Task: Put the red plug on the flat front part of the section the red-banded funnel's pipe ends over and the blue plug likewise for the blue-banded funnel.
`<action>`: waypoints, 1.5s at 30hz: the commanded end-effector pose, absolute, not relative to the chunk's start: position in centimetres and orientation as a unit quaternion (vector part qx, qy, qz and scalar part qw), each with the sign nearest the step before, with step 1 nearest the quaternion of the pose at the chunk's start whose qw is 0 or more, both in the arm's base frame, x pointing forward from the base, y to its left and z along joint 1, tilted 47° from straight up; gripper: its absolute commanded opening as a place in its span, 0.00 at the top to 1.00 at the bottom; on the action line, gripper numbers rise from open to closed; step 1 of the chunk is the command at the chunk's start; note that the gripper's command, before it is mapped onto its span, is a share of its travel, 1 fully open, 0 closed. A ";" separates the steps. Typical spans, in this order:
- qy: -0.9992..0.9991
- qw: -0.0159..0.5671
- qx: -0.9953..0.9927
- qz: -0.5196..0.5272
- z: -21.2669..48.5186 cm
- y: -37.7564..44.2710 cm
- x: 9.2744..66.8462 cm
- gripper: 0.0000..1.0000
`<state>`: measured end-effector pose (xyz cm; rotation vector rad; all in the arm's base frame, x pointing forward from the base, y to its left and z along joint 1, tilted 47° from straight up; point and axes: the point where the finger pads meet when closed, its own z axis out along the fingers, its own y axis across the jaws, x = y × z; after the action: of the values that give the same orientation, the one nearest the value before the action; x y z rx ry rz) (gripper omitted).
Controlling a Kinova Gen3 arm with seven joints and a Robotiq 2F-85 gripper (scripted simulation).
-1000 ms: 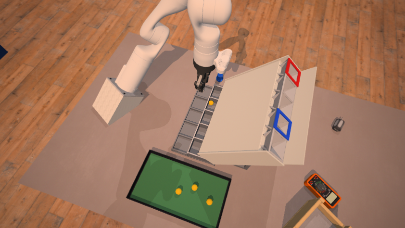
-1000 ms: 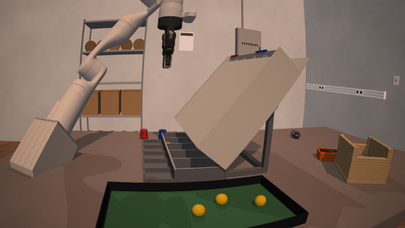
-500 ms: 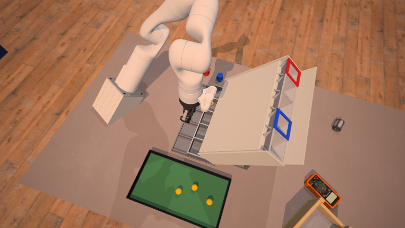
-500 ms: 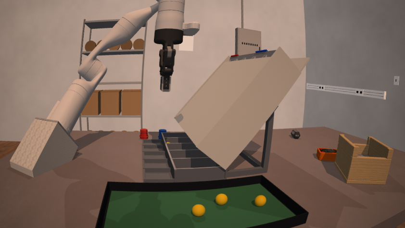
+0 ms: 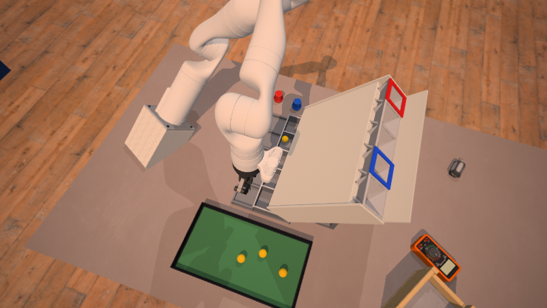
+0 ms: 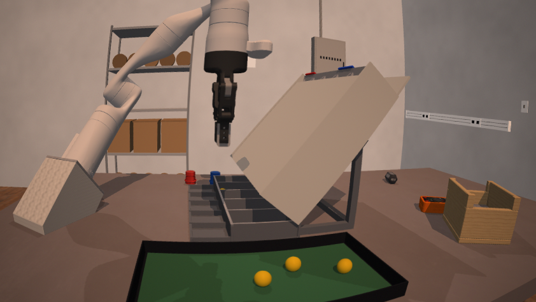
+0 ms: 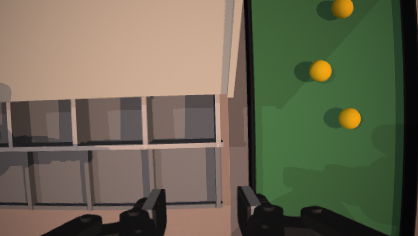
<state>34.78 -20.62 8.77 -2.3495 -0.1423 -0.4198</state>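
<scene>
we take the sloping cover (image 5: 321,153) (image 6: 284,138) (image 7: 115,45) as our landmark. our claw (image 5: 242,188) (image 6: 223,144) (image 7: 201,204) is on its low-edge side, above the sectioned rack (image 5: 254,206) (image 6: 262,229) (image 7: 145,120), its fingers partway spread with nothing between them, presumably so they can straddle a marble.

the red plug (image 5: 278,96) (image 6: 190,176) and the blue plug (image 5: 296,104) (image 6: 214,176) stand upright on the worktop (image 5: 114,214) (image 6: 112,217), near the low edge's far corner from the green tray, neither one placed. we judge they wait there until the pipes are known, since the cover hides any crossing.

one marble (image 5: 284,138) (image 6: 222,189) lies in a section below the cover's low edge, perhaps from a test drop; which funnel sent it, we can't tell. three marbles lie in the green tray (image 5: 245,229) (image 6: 240,246) (image 7: 252,100) beside the cover. we think another is wanted next, for the blue-banded funnel (image 5: 389,175) (image 6: 345,67) or the red-banded funnel (image 5: 391,88) (image 6: 310,73) on the cover's upper end.

The gripper (image 5: 241,188) (image 6: 223,145) (image 7: 201,204) has moved — lower, nearer the green tray (image 5: 302,276) (image 6: 243,246) (image 7: 251,100).
</scene>
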 end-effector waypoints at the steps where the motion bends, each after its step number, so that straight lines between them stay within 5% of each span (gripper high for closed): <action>1: -0.055 0.367 -0.914 -0.163 8.6 -20.7 34.8 0.50; 23: -0.054 0.367 -0.914 -0.163 -4.1 -30.5 43.2 0.50; 39: -0.054 0.367 -0.914 -0.163 -4.1 -30.5 43.2 0.50; 40: -0.054 0.366 -0.915 -0.163 -8.7 -25.7 45.0 0.50; 45: -0.054 0.366 -0.915 -0.163 -10.9 -23.5 45.8 0.50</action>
<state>44.22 -27.04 -7.13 -2.3448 -0.1444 -0.4098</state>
